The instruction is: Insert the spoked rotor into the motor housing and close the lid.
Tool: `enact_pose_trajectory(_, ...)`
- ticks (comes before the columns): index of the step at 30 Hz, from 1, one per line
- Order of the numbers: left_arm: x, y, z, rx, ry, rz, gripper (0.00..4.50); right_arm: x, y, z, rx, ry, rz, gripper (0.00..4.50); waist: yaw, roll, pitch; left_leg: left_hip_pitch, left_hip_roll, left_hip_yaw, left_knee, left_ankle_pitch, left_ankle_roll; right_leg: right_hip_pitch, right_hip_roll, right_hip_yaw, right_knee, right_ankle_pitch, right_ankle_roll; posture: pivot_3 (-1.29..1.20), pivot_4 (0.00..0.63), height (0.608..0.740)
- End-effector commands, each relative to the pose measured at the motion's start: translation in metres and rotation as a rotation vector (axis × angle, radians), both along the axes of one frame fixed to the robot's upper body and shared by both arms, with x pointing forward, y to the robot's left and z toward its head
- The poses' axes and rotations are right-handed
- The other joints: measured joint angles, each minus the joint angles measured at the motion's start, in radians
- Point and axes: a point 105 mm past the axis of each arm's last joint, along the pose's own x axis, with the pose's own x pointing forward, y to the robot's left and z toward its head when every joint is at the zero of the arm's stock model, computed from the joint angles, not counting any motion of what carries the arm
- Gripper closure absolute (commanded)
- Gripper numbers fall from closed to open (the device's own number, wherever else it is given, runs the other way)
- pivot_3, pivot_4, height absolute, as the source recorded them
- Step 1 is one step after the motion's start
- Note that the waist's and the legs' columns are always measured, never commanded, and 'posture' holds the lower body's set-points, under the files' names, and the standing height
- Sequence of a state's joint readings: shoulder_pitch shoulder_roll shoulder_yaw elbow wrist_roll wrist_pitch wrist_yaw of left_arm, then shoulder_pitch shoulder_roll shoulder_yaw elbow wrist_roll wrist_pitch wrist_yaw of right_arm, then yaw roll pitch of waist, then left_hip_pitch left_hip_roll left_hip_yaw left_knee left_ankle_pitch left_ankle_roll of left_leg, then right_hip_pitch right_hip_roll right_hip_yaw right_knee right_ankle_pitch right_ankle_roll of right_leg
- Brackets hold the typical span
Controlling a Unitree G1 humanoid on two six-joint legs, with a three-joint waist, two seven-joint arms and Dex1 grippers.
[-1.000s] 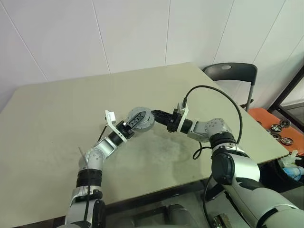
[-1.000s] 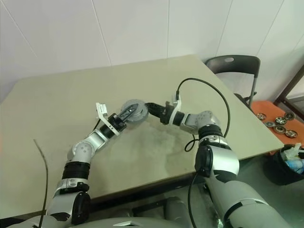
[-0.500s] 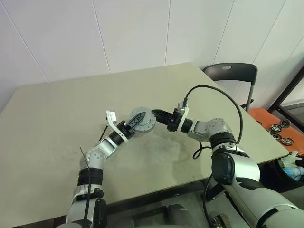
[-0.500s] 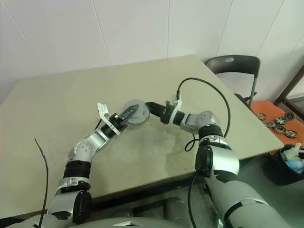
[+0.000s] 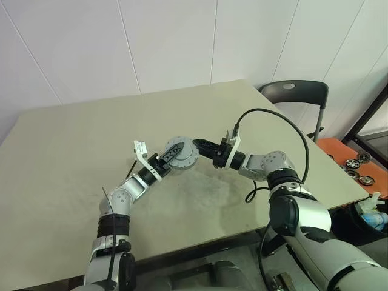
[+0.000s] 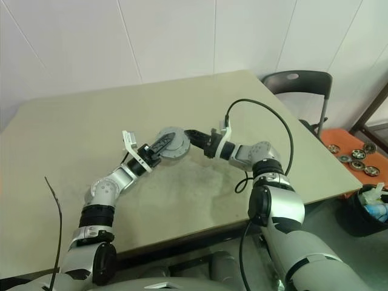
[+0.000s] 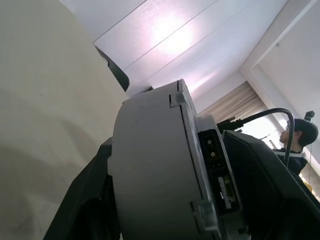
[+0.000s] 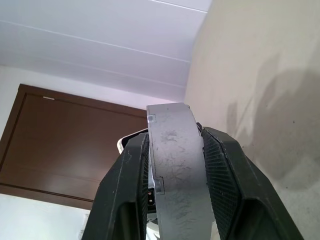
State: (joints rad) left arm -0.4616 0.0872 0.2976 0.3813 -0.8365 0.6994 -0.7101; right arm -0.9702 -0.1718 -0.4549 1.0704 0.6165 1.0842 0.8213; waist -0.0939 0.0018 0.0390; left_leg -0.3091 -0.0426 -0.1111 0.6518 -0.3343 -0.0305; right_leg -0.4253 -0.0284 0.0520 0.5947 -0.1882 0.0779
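Motor housing [image 5: 180,153] is hanging above the table [image 5: 73,139], with the right gripper [image 5: 198,145] clamping its rim and the left gripper [image 5: 171,153] closing across its face. Chair [image 5: 298,97] is standing beyond the table's far corner; small wheels [image 5: 357,170] are lying on an orange surface [image 5: 339,150] nearby.

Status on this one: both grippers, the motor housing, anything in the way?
Right gripper shut on the motor housing, held above the table. Left gripper fingers on both its flat faces. Nothing in the way.
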Motion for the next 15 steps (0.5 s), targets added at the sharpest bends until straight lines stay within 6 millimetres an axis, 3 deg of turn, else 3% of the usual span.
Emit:
enact_pose_trajectory(1,-0.0062,-0.0088,0.0306,-0.029,-0.120,-0.067,1.86,0.0087,0.0013,0.0186,-0.010,-0.084,-0.021,3.22,-0.001,0.000,0.000,0.000,0.000,0.000,0.000,0.000,0.000,0.000,0.000,0.000,0.000,0.000,0.000,0.00,0.000,0.740)
enact_pose_trajectory(15,-0.0094,-0.0098,0.0385,-0.127,-0.078,-0.083,1.97,0.0095,0.0053,0.0137,-0.017,-0.065,-0.035,3.22,-0.001,0.000,0.000,0.000,0.000,0.000,0.000,0.000,0.000,0.000,0.000,0.000,0.000,0.000,0.000,0.00,0.000,0.740)
